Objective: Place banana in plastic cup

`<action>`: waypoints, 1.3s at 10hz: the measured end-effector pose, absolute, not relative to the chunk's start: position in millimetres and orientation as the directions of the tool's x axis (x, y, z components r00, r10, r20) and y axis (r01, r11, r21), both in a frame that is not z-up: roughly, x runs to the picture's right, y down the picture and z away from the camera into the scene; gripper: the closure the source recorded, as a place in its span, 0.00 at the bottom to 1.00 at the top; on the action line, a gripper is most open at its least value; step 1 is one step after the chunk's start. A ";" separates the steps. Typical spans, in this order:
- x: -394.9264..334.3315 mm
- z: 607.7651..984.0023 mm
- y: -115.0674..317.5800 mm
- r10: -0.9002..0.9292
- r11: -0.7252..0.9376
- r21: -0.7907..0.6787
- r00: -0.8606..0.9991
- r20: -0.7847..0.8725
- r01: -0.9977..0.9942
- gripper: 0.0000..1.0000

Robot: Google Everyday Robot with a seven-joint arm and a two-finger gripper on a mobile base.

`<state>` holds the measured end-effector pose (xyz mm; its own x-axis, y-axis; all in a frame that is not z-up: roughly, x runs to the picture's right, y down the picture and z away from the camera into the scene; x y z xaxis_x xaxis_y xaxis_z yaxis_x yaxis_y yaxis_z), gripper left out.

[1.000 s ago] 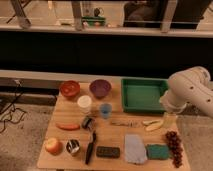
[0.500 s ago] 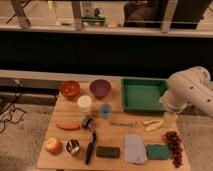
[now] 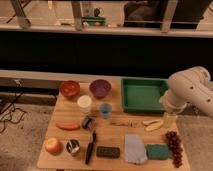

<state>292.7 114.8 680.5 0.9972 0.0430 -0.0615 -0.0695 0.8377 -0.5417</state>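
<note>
Setting: We see a wooden worktop (image 3: 115, 135) from the front, with dark windows behind it.
Arm: A white arm (image 3: 187, 90) reaches in over the worktop's right edge.
Claw: The claw (image 3: 169, 119) hangs near the right edge, high above the worktop. We read its fingers as spread wide, with nothing between them.
Banana: The banana (image 3: 153, 125) lies flat on the worktop near the right edge, in front of the tray. It is pale yellow and lightly curved.
Cup: The cup (image 3: 105, 110) stands upright near the middle of the worktop, light blue and see-through. It is well apart from the banana.
Back edge: An orange bowl (image 3: 69, 89) and a purple bowl (image 3: 100, 88) sit side by side, and a green tray (image 3: 142, 95) fills the back right corner.
Beside the cup: A white cup (image 3: 84, 103) stands just to its left.
Left edge: A carrot (image 3: 67, 126) lies here, with an apple (image 3: 52, 145) at the front left corner.
Front edge: We make out a grey cloth (image 3: 134, 148), then a green sponge (image 3: 158, 151).
Front right corner: Dark grapes (image 3: 174, 146) lie here, just beside the sponge.
</note>
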 end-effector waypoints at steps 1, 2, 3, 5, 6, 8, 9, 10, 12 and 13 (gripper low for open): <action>292.6 680.5 114.8 0.043 0.838 -0.542 0.997 -0.061 -0.069 0.20; 292.6 680.5 114.8 0.043 0.838 -0.542 0.997 -0.061 -0.069 0.20; 292.6 680.6 114.8 0.043 0.838 -0.542 0.997 -0.062 -0.070 0.20; 292.7 683.8 115.6 0.048 0.837 -0.542 0.997 -0.064 -0.075 0.20; 293.0 687.1 114.6 0.054 0.836 -0.543 0.996 -0.066 -0.081 0.20; 291.6 693.4 108.8 0.065 0.837 -0.540 0.996 -0.062 -0.088 0.20; 290.7 696.8 105.8 0.071 0.836 -0.541 0.995 -0.063 -0.094 0.20; 291.4 699.0 103.8 0.077 0.835 -0.541 0.995 -0.067 -0.101 0.20; 292.8 704.2 103.3 0.087 0.831 -0.544 0.993 -0.075 -0.114 0.20; 294.4 707.5 105.6 0.092 0.828 -0.548 0.993 -0.081 -0.121 0.20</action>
